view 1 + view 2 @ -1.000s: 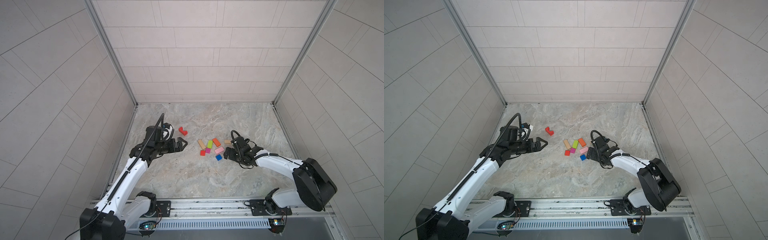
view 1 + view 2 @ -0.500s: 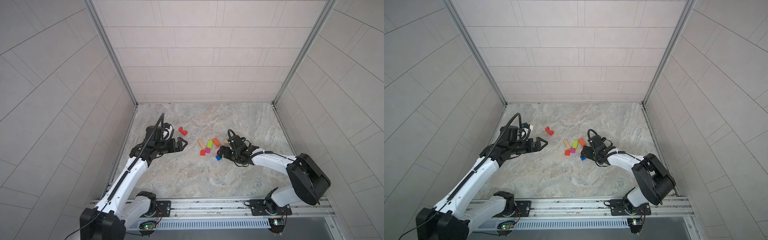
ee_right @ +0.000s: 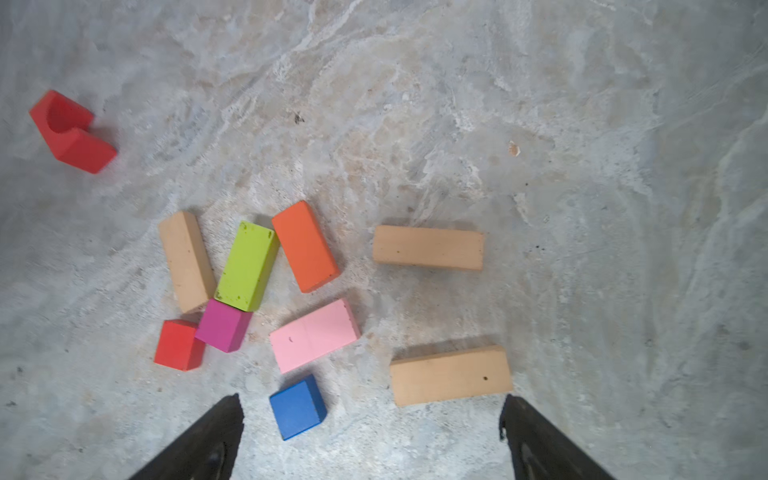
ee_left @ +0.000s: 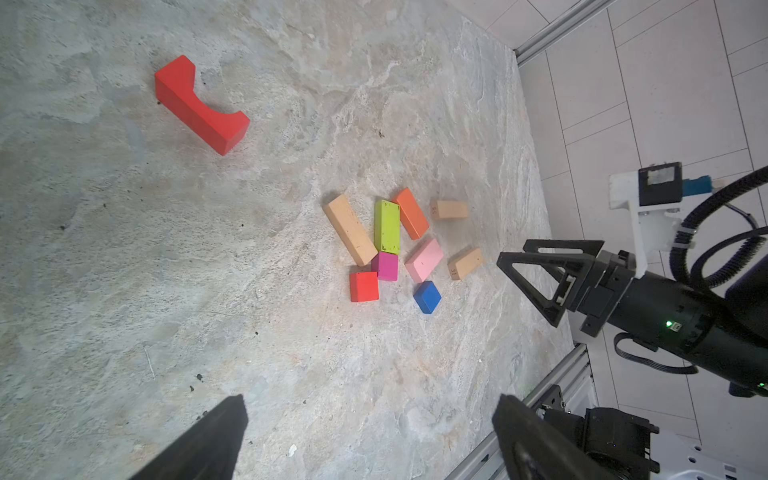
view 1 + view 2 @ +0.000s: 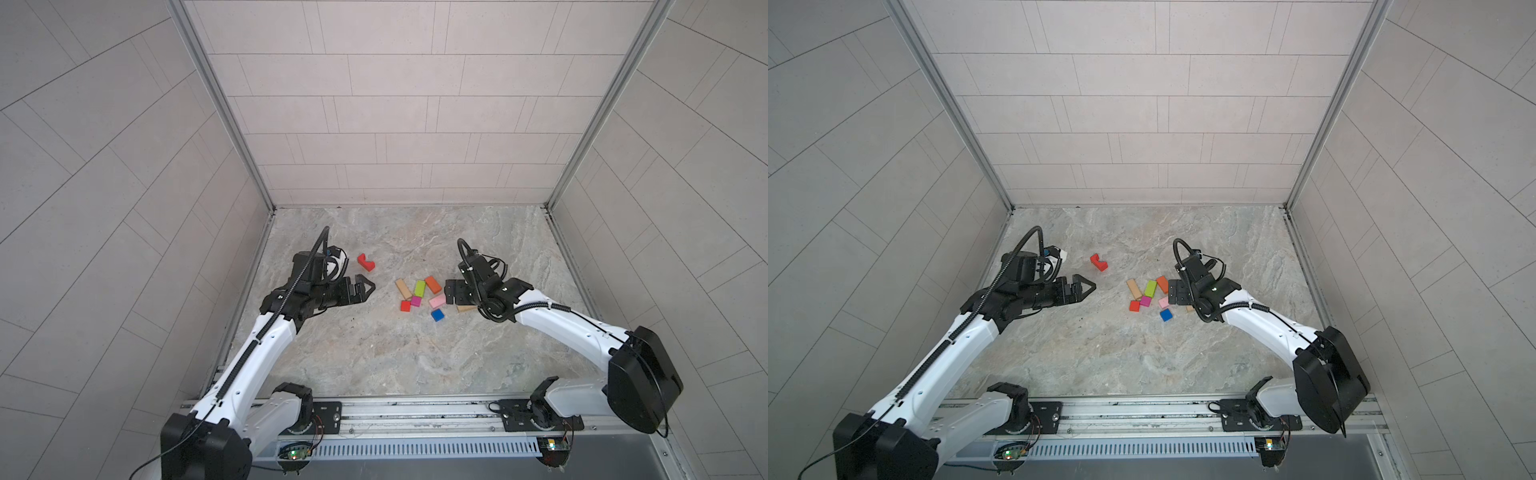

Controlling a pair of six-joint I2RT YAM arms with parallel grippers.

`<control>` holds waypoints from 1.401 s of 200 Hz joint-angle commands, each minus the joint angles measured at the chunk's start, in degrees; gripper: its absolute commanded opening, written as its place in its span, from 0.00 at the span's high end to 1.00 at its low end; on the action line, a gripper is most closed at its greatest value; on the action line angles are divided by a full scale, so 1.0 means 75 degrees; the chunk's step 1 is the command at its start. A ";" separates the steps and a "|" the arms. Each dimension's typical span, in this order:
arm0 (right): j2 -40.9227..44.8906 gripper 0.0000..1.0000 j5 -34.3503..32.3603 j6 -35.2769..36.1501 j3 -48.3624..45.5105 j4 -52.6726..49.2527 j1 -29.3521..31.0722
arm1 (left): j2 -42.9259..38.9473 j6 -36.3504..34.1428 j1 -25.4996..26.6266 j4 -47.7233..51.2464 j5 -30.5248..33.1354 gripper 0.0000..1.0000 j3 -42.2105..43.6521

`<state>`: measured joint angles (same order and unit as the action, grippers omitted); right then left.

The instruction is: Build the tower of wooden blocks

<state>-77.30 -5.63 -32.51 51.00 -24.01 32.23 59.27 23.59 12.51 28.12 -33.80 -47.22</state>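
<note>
Right gripper [image 3: 372, 401] wide — wood blocks [image 3: 313, 334] loose

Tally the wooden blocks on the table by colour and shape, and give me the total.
tan bars: 3
red cube: 1
red notched piece: 1
lime oblong: 1
orange oblong: 1
pink oblong: 1
magenta cube: 1
blue cube: 1
Total: 10

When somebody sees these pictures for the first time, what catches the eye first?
A scatter of small coloured and plain tan wooden blocks lies flat and unstacked in the middle of the marbled tabletop. A red notched wooden piece sits apart, near the left end effector. Both it and the right end effector are open and empty.
</note>
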 commanded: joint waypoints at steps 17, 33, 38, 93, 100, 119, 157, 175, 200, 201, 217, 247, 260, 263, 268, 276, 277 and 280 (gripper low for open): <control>-0.0523 0.01 -0.0053 0.1363 0.0201 -0.0841 -0.0331 | 0.0007 0.0041 -0.0005 -0.0070 -0.0086 0.00 0.0088; -0.0766 0.01 0.0144 0.1452 0.0271 -0.0865 -0.0502 | 0.0004 0.0041 -0.0004 -0.0096 -0.0101 0.00 0.0096; -0.0835 0.01 0.0234 0.1461 0.0287 -0.0854 -0.0559 | 0.0014 0.0042 -0.0004 -0.0093 -0.0107 0.00 0.0089; -0.1966 0.04 0.0926 0.1569 0.0814 -0.1244 -0.0998 | -0.0009 0.0033 -0.0004 -0.0105 -0.0087 0.00 0.0114; -0.2097 0.05 0.0939 0.1510 0.0817 -0.1250 -0.1032 | -0.0015 0.0040 0.0002 -0.0096 -0.0080 0.00 0.0110; -0.2287 0.08 0.1073 0.1373 0.0742 -0.1188 -0.1075 | -0.0002 0.0030 -0.0001 -0.0103 -0.0085 0.00 0.0110; -0.2274 0.12 0.0903 0.1172 0.0574 -0.1123 -0.1077 | 0.0036 0.0039 -0.0004 -0.0104 -0.0087 0.00 0.0097; -0.2331 0.13 0.0929 0.1171 0.0548 -0.1088 -0.1081 | 0.0032 0.0042 -0.0004 -0.0106 -0.0084 0.00 0.0088; -0.2490 0.17 0.0891 0.1177 0.0606 -0.1064 -0.1075 | 0.0032 0.0041 -0.0002 -0.0102 -0.0084 0.00 0.0099; -0.2490 0.17 0.0891 0.1168 0.0612 -0.1064 -0.1075 | 0.0032 0.0035 -0.0003 -0.0103 -0.0074 0.00 0.0098; -0.2577 0.18 0.0857 0.1142 0.0637 -0.1053 -0.1075 | 0.0011 0.0041 -0.0004 -0.0096 -0.0059 0.00 0.0113; -0.2690 0.20 0.0799 0.1090 0.0643 -0.1031 -0.1075 | 0.0018 0.0028 0.0002 -0.0093 -0.0040 0.00 0.0107; -0.2707 0.21 0.0831 0.1062 0.0617 -0.0963 -0.1076 | 0.0021 0.0015 -0.0003 -0.0093 -0.0047 0.00 0.0106; -0.2712 0.21 0.0841 0.1055 0.0610 -0.0953 -0.1075 | 0.0027 0.0018 -0.0004 -0.0094 -0.0045 0.00 0.0101; -0.2703 0.21 0.0844 0.1042 0.0611 -0.0948 -0.1075 | 0.0031 0.0022 0.0003 -0.0094 -0.0041 0.00 0.0107; -0.2711 0.23 0.0838 0.1002 0.0622 -0.0936 -0.1076 | 0.0031 0.0020 0.0002 -0.0093 -0.0044 0.00 0.0102; -0.2706 0.23 0.0835 0.0998 0.0626 -0.0935 -0.1075 | 0.0026 0.0019 -0.0001 -0.0093 -0.0042 0.00 0.0105; -0.2707 0.24 0.0833 0.0987 0.0629 -0.0935 -0.1075 | 0.0028 0.0024 -0.0004 -0.0093 -0.0042 0.00 0.0104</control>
<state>-96.66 1.89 -24.10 55.70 -30.83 24.32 59.44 23.77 12.51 27.86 -34.09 -47.20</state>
